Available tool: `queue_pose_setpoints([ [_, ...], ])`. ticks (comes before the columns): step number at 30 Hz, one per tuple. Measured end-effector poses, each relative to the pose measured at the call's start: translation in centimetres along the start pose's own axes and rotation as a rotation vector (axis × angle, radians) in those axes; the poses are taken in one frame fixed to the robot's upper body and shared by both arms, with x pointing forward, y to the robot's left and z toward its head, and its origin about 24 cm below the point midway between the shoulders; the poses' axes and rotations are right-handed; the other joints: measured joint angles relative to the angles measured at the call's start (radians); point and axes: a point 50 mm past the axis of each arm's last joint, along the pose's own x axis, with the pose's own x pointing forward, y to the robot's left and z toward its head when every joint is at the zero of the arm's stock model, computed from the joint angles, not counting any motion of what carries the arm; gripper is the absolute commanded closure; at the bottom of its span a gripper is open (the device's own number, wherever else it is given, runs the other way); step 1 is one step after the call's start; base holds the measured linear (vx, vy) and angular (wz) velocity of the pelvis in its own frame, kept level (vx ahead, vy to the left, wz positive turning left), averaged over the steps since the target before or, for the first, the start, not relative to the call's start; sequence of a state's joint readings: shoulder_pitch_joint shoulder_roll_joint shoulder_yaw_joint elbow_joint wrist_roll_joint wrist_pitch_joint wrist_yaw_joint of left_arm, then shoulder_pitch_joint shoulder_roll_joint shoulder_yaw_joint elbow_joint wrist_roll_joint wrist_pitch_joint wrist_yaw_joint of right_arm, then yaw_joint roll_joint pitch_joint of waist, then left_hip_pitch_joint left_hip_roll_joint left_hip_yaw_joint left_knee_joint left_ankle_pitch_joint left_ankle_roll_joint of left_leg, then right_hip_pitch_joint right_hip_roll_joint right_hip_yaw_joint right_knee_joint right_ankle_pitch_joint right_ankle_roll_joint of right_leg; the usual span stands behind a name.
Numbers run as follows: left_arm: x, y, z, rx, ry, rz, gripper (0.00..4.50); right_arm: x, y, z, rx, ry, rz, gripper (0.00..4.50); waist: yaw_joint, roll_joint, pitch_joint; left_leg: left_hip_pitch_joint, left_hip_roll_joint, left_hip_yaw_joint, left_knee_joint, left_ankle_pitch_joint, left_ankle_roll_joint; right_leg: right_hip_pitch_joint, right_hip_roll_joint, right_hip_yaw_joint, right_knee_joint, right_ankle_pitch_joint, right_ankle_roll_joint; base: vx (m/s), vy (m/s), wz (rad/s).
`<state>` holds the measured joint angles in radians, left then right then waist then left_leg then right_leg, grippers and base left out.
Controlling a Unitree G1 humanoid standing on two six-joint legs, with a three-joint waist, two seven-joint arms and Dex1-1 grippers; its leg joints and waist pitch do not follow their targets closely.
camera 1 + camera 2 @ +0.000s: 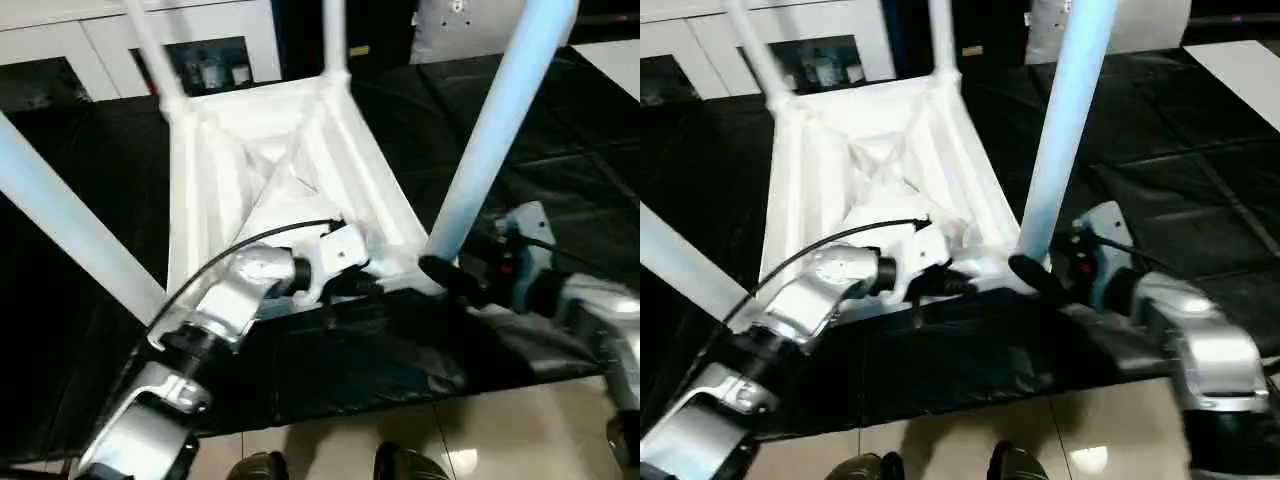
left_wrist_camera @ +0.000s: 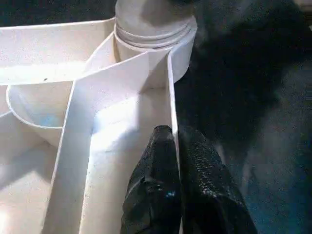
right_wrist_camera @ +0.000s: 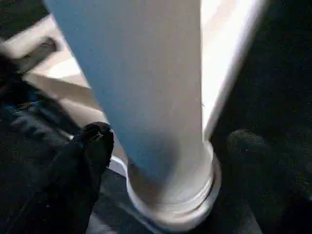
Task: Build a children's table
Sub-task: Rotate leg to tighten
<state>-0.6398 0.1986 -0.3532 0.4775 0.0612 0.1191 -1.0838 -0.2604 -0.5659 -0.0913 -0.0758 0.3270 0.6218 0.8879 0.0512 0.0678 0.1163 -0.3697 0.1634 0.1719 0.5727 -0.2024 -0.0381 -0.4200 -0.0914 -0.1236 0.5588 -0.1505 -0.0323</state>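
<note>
Lying upside down on my black-covered counter [image 1: 560, 200], the white plastic children's table [image 1: 290, 170] shows its ribbed underside, four long white tapered tube legs rising from the round corner sockets. My left gripper [image 2: 176, 161] has its jaws pinched together on the thin outer rim wall near the corner socket [image 2: 155, 36]. My right gripper [image 3: 161, 161] has its jaws apart around the base of the near right leg [image 1: 490, 140], one black finger [image 3: 92, 146] touching it.

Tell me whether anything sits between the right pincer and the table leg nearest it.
Nothing visible does. The right pincer straddles the leg just above its corner socket, one finger beside the tube.
</note>
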Motion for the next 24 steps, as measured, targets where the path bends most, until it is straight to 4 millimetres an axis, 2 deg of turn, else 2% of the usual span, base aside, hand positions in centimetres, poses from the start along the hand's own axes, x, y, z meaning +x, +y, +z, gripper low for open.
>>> queue_pose_setpoints([
  [3, -0.5, -0.2, -0.3, 0.034, 0.006, -0.064, 4.50, -0.9, 0.2, -0.1, -0.070, 0.073, 0.119, 0.02, 0.020, 0.000, 0.000, 0.001, 0.001, 0.000, 0.004, -0.001, 0.001, 0.000, 0.000, 0.000, 0.001, 0.000, 0.000, 0.000, 0.000, 0.00],
  [5, -0.8, -0.2, -0.4, 0.043, 0.007, -0.099, 4.50, -1.2, 0.5, -0.3, -0.088, 0.092, 0.190, 0.02, 0.027, -0.001, 0.000, 0.001, 0.001, 0.000, 0.007, -0.001, 0.002, 0.000, -0.001, 0.000, 0.002, 0.001, -0.001, 0.000, 0.000, 0.00],
  [6, -1.0, -0.2, -0.5, 0.049, 0.012, -0.115, 4.50, -1.3, 0.6, -0.3, -0.099, 0.090, 0.222, 0.28, 0.030, 0.000, 0.000, 0.000, 0.001, 0.000, 0.009, -0.002, 0.003, 0.000, -0.001, 0.000, 0.002, 0.001, -0.001, 0.000, 0.000, 0.00],
  [10, -1.8, -0.2, -0.9, 0.068, 0.032, -0.194, 4.50, -1.6, 0.5, -0.3, -0.112, 0.098, 0.327, 0.62, 0.043, -0.001, 0.000, 0.000, 0.001, 0.000, 0.013, -0.002, 0.003, 0.000, -0.001, 0.000, 0.005, 0.002, -0.001, 0.000, 0.000, 0.00],
  [15, -2.2, -0.3, -1.0, 0.108, 0.050, -0.253, 4.50, -1.9, 0.9, -0.3, -0.111, 0.119, 0.440, 0.94, 0.053, -0.003, 0.000, 0.000, 0.001, 0.000, 0.016, -0.002, 0.003, 0.001, -0.001, 0.000, 0.007, 0.002, -0.002, 0.000, 0.000, 0.00],
  [17, -2.2, -0.4, -0.9, 0.125, 0.056, -0.275, 4.50, -1.9, 1.0, -0.4, -0.117, 0.127, 0.474, 1.24, 0.058, -0.004, 0.000, 0.000, 0.001, 0.000, 0.017, -0.002, 0.003, 0.000, -0.001, 0.000, 0.009, 0.002, -0.002, 0.000, 0.000, 0.00],
  [20, -2.2, -0.5, -0.9, 0.133, 0.057, -0.296, 4.50, -1.8, 1.2, -0.6, -0.118, 0.135, 0.508, 1.30, 0.064, -0.005, 0.000, 0.000, 0.002, -0.001, 0.019, -0.002, 0.003, 0.000, -0.002, 0.000, 0.011, 0.002, -0.001, 0.000, 0.000, 0.00],
  [22, -2.1, -0.6, -0.9, 0.138, 0.056, -0.307, 4.50, -1.7, 1.2, -0.7, -0.130, 0.127, 0.510, 1.62, 0.064, -0.005, 0.000, 0.000, 0.002, -0.001, 0.020, -0.002, 0.003, 0.000, -0.002, 0.000, 0.012, 0.002, -0.001, 0.000, 0.000, 0.00],
  [24, -2.0, -0.6, -0.9, 0.141, 0.055, -0.313, 4.50, -1.5, 1.2, -0.6, -0.144, 0.114, 0.512, 1.67, 0.064, -0.006, 0.001, 0.000, 0.002, -0.001, 0.021, -0.002, 0.003, 0.000, -0.002, 0.000, 0.013, 0.002, -0.001, 0.000, 0.000, 0.00],
])
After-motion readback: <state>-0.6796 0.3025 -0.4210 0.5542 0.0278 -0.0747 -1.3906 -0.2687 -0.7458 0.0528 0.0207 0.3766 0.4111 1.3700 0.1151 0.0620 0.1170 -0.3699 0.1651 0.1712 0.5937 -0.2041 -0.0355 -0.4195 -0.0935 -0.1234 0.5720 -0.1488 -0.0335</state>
